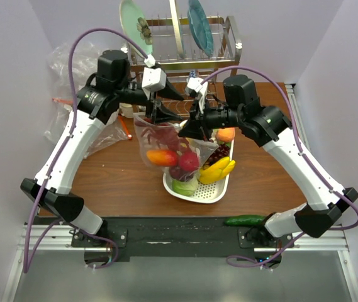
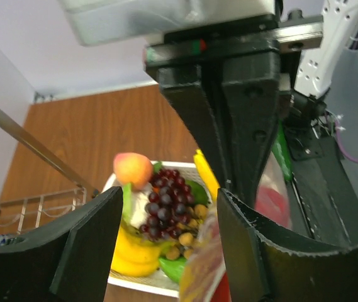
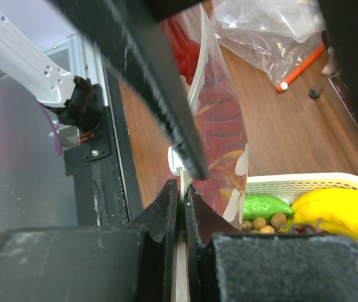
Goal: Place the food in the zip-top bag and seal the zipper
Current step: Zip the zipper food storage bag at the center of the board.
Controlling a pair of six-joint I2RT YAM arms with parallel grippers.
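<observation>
The white-dotted zip-top bag hangs upright over the table beside the white tray. Inside it show a red lobster, an orange-red pepper and a dark red apple. My right gripper is shut on the bag's zipper at its top edge, above the bag. My left gripper is open, its fingers apart, with the bag's edge near the right one. In the top view it sits at the bag's top left. A peach lies in the tray.
The tray also holds yellow bananas, dark grapes and a pale green cabbage. A dish rack with plates stands at the back. A bulky clear bag lies at the back left. A green cucumber rests at the front edge.
</observation>
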